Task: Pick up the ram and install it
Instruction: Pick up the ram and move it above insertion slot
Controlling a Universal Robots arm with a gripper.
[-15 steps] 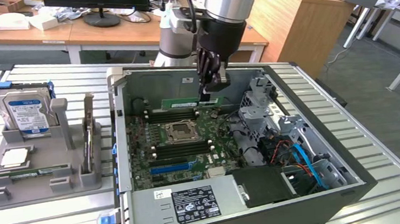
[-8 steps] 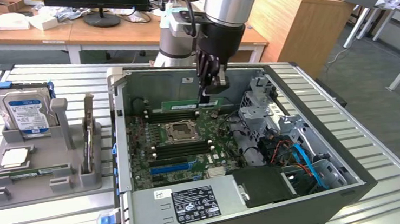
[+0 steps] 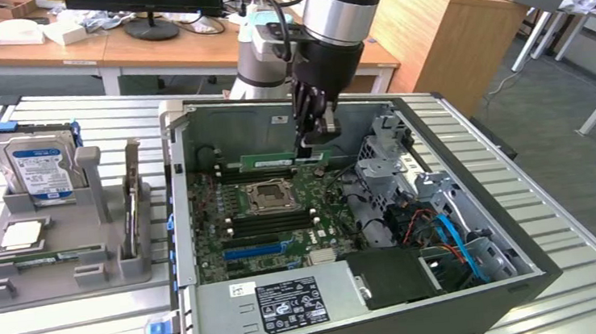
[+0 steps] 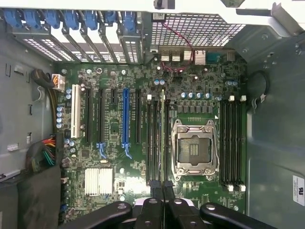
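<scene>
Computer case (image 3: 451,311), black and open on top, lies on a slatted metal table (image 3: 559,193) with its green motherboard (image 3: 239,229) facing up for access. The robot arm's black two-fingered gripper (image 3: 315,137) reaches straight down into the case, its jaws pinched tight on the upper edge of the ram (image 3: 281,161), a long, thin green circuit-board stick. The ram hangs level and on edge, so its contact edge points down. It is lined up along the black memory slots (image 3: 266,172) beside the square silver processor socket (image 3: 268,194). In the wrist view the slots run straight away from the closed jaws. The ram seems to sit at a slot's mouth, though whether it touches is unclear. A grey parts holder (image 3: 112,268) stands at the exterior view's left.
</scene>
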